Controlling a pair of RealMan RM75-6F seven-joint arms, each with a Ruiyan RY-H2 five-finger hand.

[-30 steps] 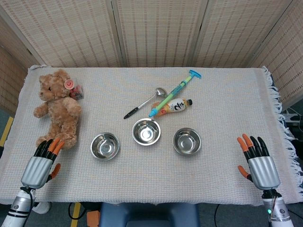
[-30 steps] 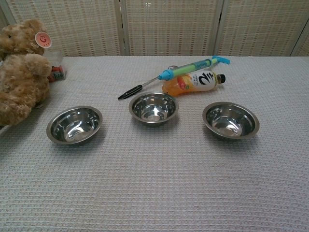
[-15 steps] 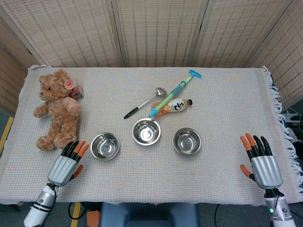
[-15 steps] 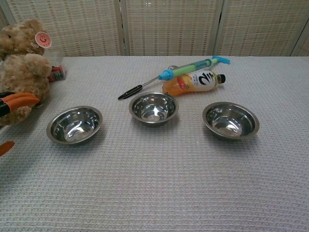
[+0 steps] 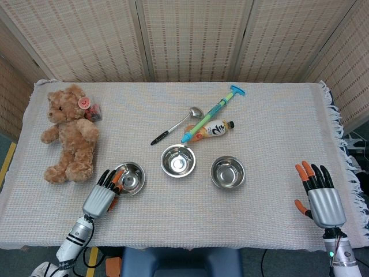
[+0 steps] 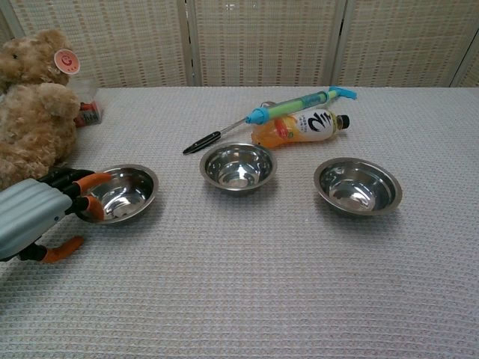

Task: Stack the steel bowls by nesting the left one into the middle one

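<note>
Left hand (image 5: 102,196) is down at the table with fingers closing on the left bowl's (image 5: 130,178) near rim; the middle bowl (image 5: 177,160) sits beyond, to its right. Right hand (image 5: 320,199) rests open, well apart.

- The head view looked down from high up and took in the whole table (image 5: 277,109), out to the screens (image 5: 190,34) behind it.
- The chest view sat low and close, looking straight across.
- Both showed the three bowls (image 5: 178,160) (image 6: 237,166) and the teddy bear (image 5: 70,130) (image 6: 34,105).
</note>
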